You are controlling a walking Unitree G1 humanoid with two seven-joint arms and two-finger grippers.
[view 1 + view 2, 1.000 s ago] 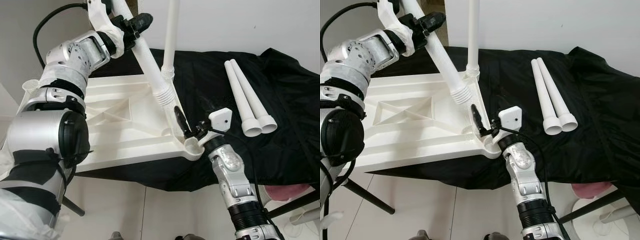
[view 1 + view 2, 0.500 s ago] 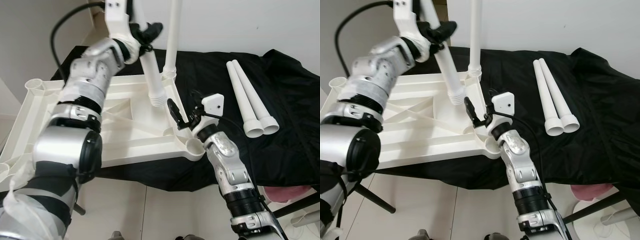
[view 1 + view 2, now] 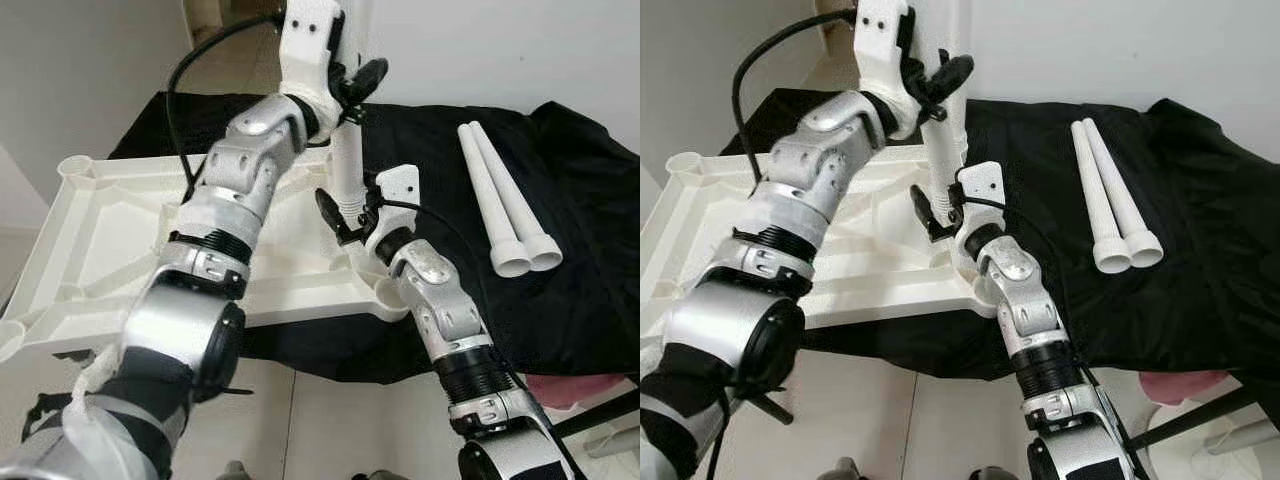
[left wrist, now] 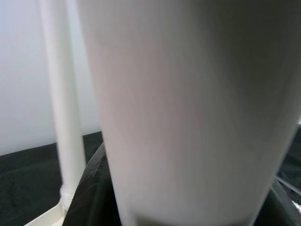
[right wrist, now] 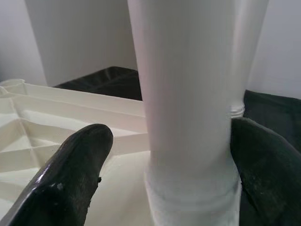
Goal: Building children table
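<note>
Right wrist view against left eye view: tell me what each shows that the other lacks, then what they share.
Right wrist view: the right gripper's black fingers seen close, flanking the table leg at its threaded base. Left eye view: the left gripper clamped on that leg higher up, two spare legs lying on the black cloth. Both: the held leg, the upturned white tabletop, a second leg standing behind.

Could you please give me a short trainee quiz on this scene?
1. True or false: three loose white plastic leg tubes lie on the black cloth.
2. Which holds the upright white plastic leg higher up? A. left gripper B. right gripper
3. Fill in: the white plastic tabletop lies with its ribbed underside facing ___.
Key: 1. False, two. 2. A. 3. up.
</note>
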